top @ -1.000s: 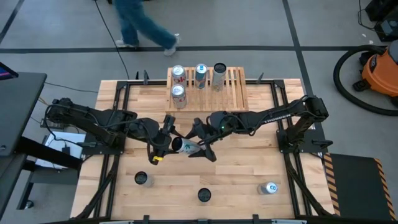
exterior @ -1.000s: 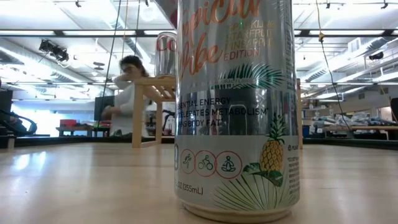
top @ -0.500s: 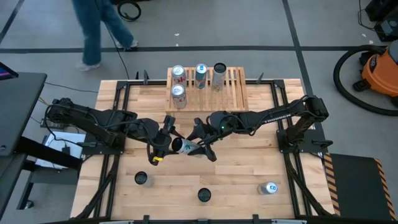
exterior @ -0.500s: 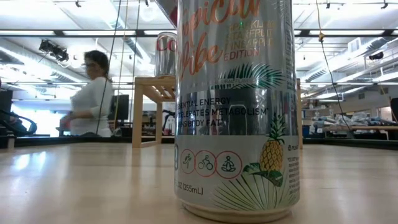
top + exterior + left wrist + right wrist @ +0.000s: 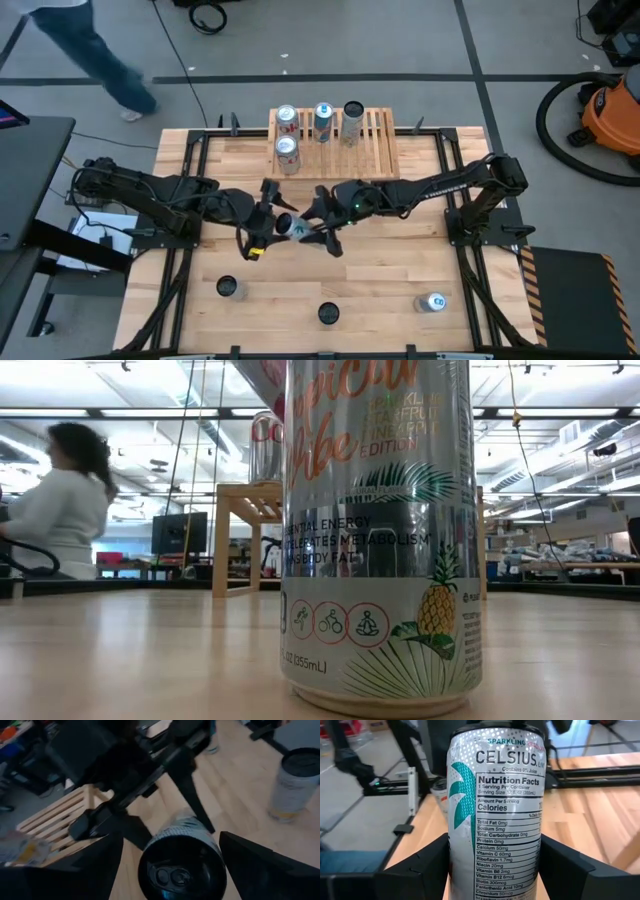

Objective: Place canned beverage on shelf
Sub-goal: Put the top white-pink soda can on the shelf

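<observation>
A silver Celsius can [image 5: 294,228] is held over the table's middle, between my two grippers. My right gripper [image 5: 312,228] is shut on it. My left gripper [image 5: 268,220] is open. Its two fingers [image 5: 95,870] stand wide on either side of the can's black top end [image 5: 182,867]; I cannot tell whether one of them touches it. The light-wood shelf [image 5: 368,150] stands at the table's far edge and carries several upright cans, one of them [image 5: 287,152] at its near left. My right gripper pinches the can's body between its two fingers, one on each side wall [image 5: 451,865]. The fingers come slanting down from the table's right side. The can is clear of the table and tipped over, its top toward my left gripper.
Three more cans stand or lie near the table's front edge: one at the left [image 5: 228,288], one in the middle [image 5: 328,313], also close in the low view [image 5: 380,530], and one at the right [image 5: 433,302]. A person [image 5: 55,510] is beyond the table.
My right gripper and the can have shifted a little toward the table's far edge. A person behind the table has walked off toward the left.
</observation>
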Robot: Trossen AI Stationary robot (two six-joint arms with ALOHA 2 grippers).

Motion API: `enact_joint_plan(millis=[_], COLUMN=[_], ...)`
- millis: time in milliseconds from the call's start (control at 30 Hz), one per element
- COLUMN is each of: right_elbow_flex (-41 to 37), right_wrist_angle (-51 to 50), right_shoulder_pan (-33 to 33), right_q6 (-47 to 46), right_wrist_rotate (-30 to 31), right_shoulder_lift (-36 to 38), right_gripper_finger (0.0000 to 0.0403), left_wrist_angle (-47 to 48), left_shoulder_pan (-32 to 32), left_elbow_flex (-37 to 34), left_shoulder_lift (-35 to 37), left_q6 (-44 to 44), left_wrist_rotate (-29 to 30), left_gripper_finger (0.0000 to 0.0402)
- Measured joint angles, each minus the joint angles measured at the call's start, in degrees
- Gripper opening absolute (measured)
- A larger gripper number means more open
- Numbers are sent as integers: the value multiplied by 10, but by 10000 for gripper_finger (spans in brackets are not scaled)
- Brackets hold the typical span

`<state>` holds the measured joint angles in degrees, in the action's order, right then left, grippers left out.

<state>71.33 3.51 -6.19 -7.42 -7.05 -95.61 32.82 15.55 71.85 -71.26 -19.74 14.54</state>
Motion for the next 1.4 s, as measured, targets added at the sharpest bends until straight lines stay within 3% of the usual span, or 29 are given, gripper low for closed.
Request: enact_joint_plan(millis=[333,667,867,1067,1200,1400], right_elbow_flex=[0,1,1,1,1,1], right_wrist_angle=[-33,-103,-146,-178,-202,-207], right_shoulder_pan=[-17,-5,4,30,70,140], right_q6=[30,101,146,180,196,201], right_wrist_rotate=[89,164,262,308,309,250], right_shoulder_lift=[39,151,232,291,325,362], right_gripper_finger=[259,260,263,259,262,261], left_wrist_angle=[25,123,152,176,201,202], left_shoulder_pan=[0,0,-3,-23,-41,-53], left_elbow_flex=[0,0,0,0,0,0], left_shoulder_lift=[32,52,52,52,52,51], left_q6=[30,84,87,102,108,118], left_wrist_rotate=[4,3,3,2,2,3], left_gripper_finger=[334,334,334,334,334,334])
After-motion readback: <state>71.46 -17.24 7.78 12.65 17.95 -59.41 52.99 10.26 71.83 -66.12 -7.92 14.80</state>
